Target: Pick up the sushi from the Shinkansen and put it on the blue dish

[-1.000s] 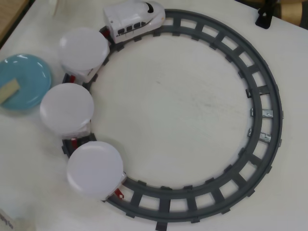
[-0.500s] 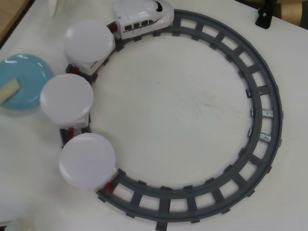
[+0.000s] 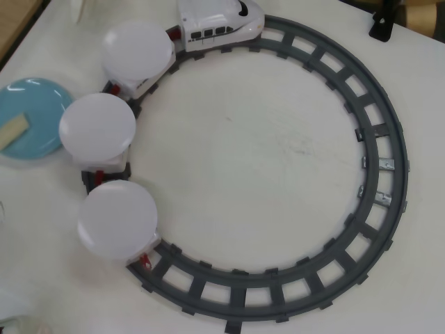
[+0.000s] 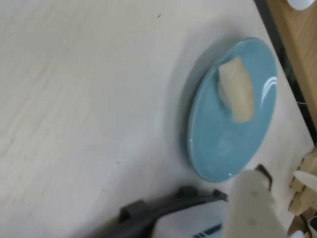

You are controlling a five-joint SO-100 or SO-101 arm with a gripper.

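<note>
Claw state could not be determined from my station: neither view showed the fingers clearly. I found the sushi (image 4: pixel 236 89) lying flat on the blue dish (image 4: pixel 218 148), near the table's left edge in the overhead view. I judged placement complete; next called only for retreat. All three white plates (image 3: pixel 97 128) on the Shinkansen (image 3: pixel 219 21) were empty.
</note>
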